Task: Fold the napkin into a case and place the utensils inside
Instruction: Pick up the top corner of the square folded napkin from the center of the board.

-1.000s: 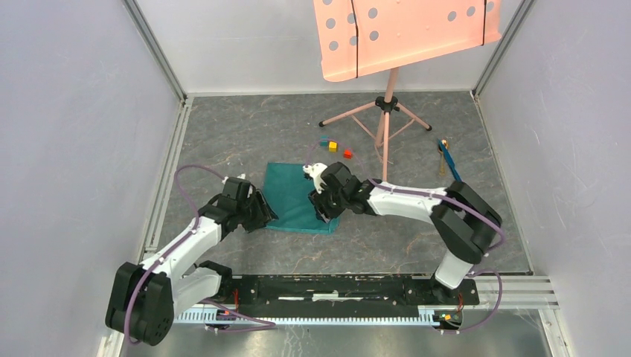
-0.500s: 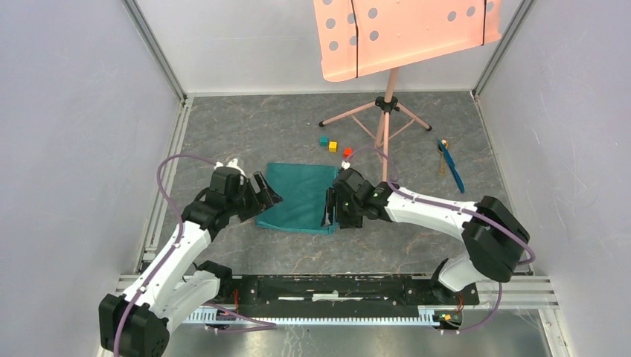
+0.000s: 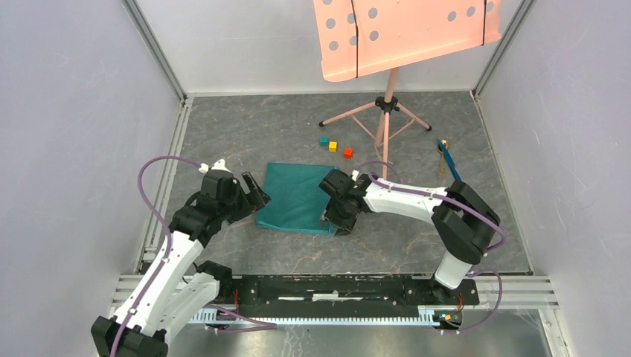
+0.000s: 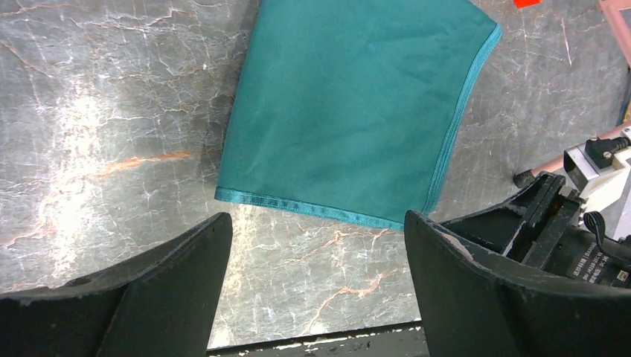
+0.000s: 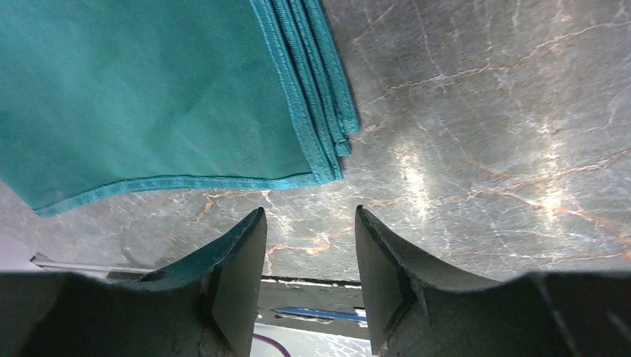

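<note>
Top external view, near edge first: what are the two claws doing? (R.)

Noted: the left claw (image 3: 258, 195) hangs just beside the left border of the napkin (image 3: 298, 197), fingers spread wide, nothing between them. Over the near right corner sits the right claw (image 3: 335, 221), fingers parted too and empty. The right wrist view shows bare worktop (image 5: 484, 149) in the gap. (M.)

And the cloth itself? (R.)

It lies flat on the worktop between both claws, folded to a rectangle. The right wrist view shows several hems stacked at that corner, slightly stepped. My reading: it is wider than a slim pocket, so another fold is due. (M.)

How to do that well? (R.)

Judgement only. Take every layer at the corner in one pinch, not just the top hem. Set both claws at matching points on one edge. Lift low and carry across evenly, so the stack doesn't slide. Risk: catching a single ply and peeling the fold open. (M.)

Farther back? (R.)

Three small cubes (image 3: 332, 146) sit near the far right corner, not touching. Beyond, the utensils (image 3: 448, 160) lie together well apart at far right, inside nothing yet. A pink music stand (image 3: 386, 111) is behind. (M.)
</note>
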`<state>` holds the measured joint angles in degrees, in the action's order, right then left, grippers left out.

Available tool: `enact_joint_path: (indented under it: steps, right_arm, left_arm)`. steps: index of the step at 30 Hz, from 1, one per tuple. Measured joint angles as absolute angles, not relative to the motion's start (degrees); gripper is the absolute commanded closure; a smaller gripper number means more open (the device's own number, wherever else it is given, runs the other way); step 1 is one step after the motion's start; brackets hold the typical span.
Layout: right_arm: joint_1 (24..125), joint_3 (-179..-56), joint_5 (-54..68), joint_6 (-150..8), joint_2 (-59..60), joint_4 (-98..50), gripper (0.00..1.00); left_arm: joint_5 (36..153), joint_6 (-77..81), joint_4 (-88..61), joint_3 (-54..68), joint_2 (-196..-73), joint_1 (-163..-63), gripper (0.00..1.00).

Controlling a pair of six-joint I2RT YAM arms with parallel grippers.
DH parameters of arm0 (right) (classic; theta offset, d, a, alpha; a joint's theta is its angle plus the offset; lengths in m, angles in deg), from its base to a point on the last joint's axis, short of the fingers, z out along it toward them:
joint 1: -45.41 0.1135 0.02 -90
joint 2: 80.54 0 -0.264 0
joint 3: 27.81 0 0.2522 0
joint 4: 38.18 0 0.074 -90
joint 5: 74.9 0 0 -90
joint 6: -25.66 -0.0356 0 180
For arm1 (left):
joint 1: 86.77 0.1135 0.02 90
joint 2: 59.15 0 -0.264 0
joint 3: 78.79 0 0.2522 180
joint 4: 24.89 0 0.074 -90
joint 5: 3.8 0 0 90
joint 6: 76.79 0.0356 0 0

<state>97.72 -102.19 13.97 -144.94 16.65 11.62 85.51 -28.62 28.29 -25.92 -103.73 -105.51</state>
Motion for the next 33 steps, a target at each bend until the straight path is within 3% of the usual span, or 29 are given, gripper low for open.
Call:
enact_joint_path:
  steps: [12,27,33]
  right_arm:
    - [98.3,-110.0,16.9,-149.2,22.9,18.0,0.56]
    - [98.6,-110.8,16.9,-149.5,26.2,19.2,0.64]
    - [98.5,-109.7,16.5,-149.6,26.5,17.6,0.87]
  left_arm:
    - [84.6,-26.6,29.3,-25.4,-102.0,-105.5,0.09]
    - [83.1,-25.9,29.1,-25.4,-101.8,-107.5,0.09]
    - [82.6,-25.8,29.1,-25.4,-102.0,-107.5,0.08]
